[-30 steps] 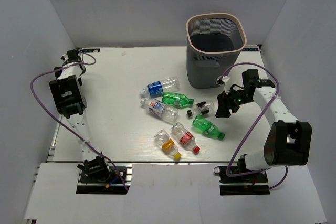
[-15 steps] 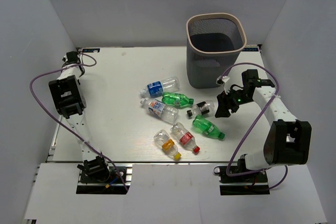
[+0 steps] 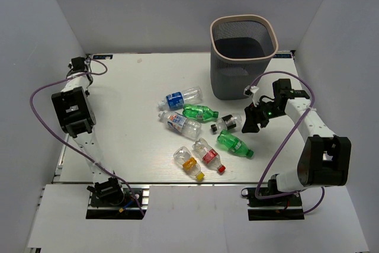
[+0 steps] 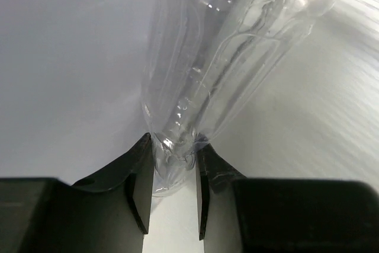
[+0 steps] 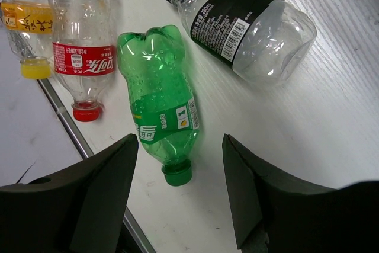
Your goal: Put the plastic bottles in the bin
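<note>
The right pincer [image 5: 179,144] hangs over the table [image 3: 130,146] with its fingers spread wide, holding nothing. Straight ahead of the gap a green bottle [image 5: 159,96] lies on its side. Its long axis runs in line with the pincer's reach, base away and green cap towards the pincer. In the wrist view the cap sits between the two fingertips — how far below them I cannot tell.

Ahead of the finger at the right of that view lies the black-label bottle [image 5: 243,25]. It is slanted across the reach, black cap pointing away and inward, clear base outward. Ahead of the other finger lies the red-label bottle [image 5: 80,51], roughly parallel to the green one, red cap towards the pincer. Just outside it is the yellow-label bottle [image 5: 26,19], yellow cap the same way.

In the top view three more lie on their sides past this cluster, farther from the right pincer: a second green bottle [image 3: 200,111], a white-and-blue bottle [image 3: 180,122] and a blue-label bottle [image 3: 177,98]. The bin [image 3: 231,78] stands upright, mouth up, on the far side of the right pincer and apart from it.

The left pincer [image 4: 173,146] is at the table's far left corner, well apart from all this. Its fingers are drawn narrow onto the thin end of a clear bottle [image 4: 207,57]. The bottle's long axis runs away from the pincer, leaning to the right of the wrist view, wide end farthest — in the top view it is too small to make out.
</note>
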Robot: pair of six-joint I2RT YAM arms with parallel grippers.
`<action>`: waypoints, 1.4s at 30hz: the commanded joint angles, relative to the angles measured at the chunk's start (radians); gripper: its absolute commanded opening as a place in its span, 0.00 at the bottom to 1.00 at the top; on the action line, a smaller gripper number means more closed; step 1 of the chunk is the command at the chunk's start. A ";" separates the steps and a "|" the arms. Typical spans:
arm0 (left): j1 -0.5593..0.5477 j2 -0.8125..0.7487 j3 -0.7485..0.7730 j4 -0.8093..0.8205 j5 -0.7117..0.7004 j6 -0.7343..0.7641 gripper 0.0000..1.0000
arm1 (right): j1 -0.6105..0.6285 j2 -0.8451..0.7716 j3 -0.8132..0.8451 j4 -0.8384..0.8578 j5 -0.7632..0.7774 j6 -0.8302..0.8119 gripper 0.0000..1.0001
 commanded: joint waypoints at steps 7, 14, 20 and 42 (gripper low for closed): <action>-0.106 -0.270 -0.077 0.012 0.124 -0.067 0.00 | 0.005 -0.021 -0.024 0.010 -0.048 -0.013 0.65; -0.212 -0.448 -0.142 0.022 0.361 -0.115 0.00 | 0.010 -0.039 -0.021 0.020 -0.045 -0.044 0.65; -0.322 -0.586 -0.154 0.099 0.725 -0.225 0.00 | 0.013 -0.082 -0.070 0.066 -0.046 -0.045 0.65; -0.667 -0.441 0.223 0.665 1.173 -0.727 0.00 | 0.013 -0.249 -0.246 0.182 -0.043 -0.004 0.65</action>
